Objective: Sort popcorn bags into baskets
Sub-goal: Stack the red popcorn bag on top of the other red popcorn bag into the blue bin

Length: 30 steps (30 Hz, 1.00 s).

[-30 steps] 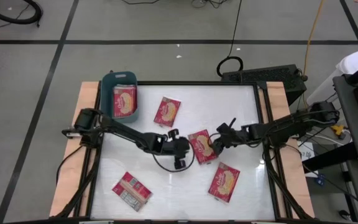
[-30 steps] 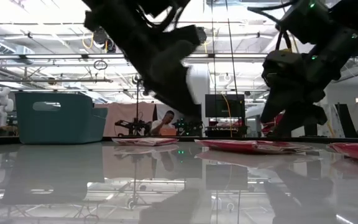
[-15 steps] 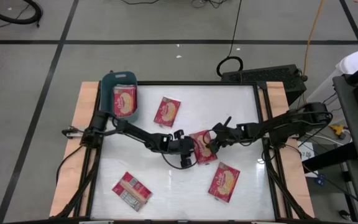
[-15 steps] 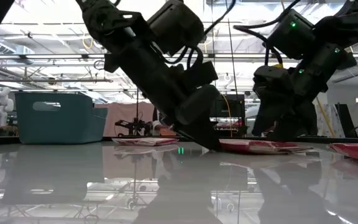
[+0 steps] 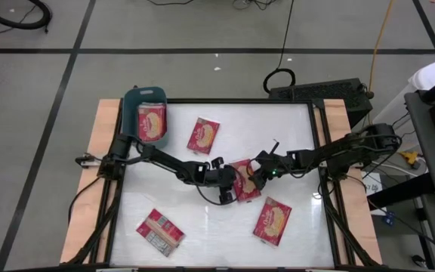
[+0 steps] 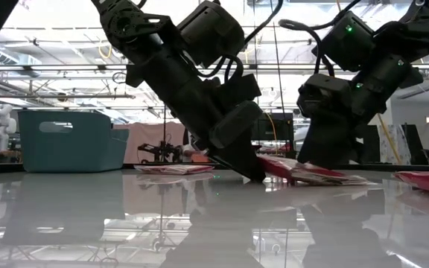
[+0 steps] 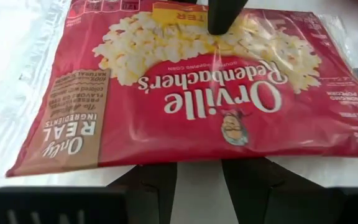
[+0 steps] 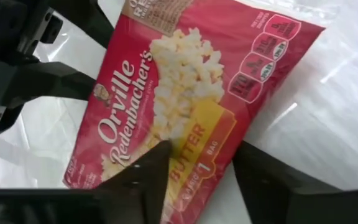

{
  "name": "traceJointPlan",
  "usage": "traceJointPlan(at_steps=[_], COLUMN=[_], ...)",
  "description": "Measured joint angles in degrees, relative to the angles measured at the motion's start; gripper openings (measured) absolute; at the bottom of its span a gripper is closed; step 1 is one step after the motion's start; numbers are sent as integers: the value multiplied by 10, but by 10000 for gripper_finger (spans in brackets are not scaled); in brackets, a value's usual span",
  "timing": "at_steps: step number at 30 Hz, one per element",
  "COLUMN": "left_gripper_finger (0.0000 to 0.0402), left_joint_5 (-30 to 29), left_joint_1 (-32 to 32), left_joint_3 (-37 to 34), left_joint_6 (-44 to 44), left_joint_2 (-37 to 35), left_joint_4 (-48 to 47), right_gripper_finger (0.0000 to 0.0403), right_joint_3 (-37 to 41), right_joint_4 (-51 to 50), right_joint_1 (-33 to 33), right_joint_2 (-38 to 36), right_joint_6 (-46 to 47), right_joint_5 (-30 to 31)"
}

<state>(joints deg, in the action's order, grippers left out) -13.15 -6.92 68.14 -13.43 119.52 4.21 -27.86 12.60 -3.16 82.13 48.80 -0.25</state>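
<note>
Since earlier: right gripper (image 5: 257, 173) lowered onto centre popcorn bag (image 5: 243, 180), fingers straddling its edge, edge lifted off table (image 5: 202, 219). Left gripper (image 5: 231, 187) at bag's opposite edge, fingers parted, contact unclear. Teal basket (image 5: 132, 102) far corner, holding one bag.

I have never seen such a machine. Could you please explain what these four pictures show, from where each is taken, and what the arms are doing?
It is a robot with two dark arms, each ending in a two-finger claw, working at a white table. One picture looks straight down, one looks level across the table, and two come from cameras on the wrists. Four red popcorn bags lie on the table; a fifth lies in the teal basket. Both arms meet at the middle bag. The left claw stands at one edge of it, touching the table. The right claw has its fingers at the opposite edge, which looks slightly raised in the low view. Whether either truly grips it, I cannot tell.
</note>
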Motion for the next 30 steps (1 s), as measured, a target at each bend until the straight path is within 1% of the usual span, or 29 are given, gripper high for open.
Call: traceJointPlan(at_steps=[4, 7, 11, 13, 16, 18, 23, 26, 30], left_gripper_finger=[127, 127, 127, 127, 127, 127, 127, 129, 138], left_joint_5=[8, 14, 32, 56, 72, 78, 91, 93, 95], left_joint_1=[1, 2, 5, 10, 15, 14, 10, 6, 6], left_joint_3=[0, -1, -2, -2, -1, -1, -1, -1, -1], left_joint_6=[-10, -46, -108, -125, -127, -128, -173, -202, -237], left_joint_2=[-2, -9, -14, -15, -16, -16, -16, -16, -22], left_joint_4=[-4, -6, -9, -12, -24, -26, -18, -17, -16], right_gripper_finger=[105, 68, 33, 21, 10, 8, 7, 6, 6], right_joint_3=[0, 0, 1, 8, 27, 45, 110, 148, 180], right_joint_4=[0, 2, 5, 10, 20, 47, 160, 225, 277], right_joint_1=[0, 0, 0, 0, 0, 0, 0, -4, -12], right_joint_2=[0, -1, -1, -2, -2, -3, -2, -3, -3], right_joint_6=[-18, -23, -35, -35, -31, -29, -4, -3, -1], right_joint_5=[5, 21, 32, 32, 32, 33, 33, 41, 58])
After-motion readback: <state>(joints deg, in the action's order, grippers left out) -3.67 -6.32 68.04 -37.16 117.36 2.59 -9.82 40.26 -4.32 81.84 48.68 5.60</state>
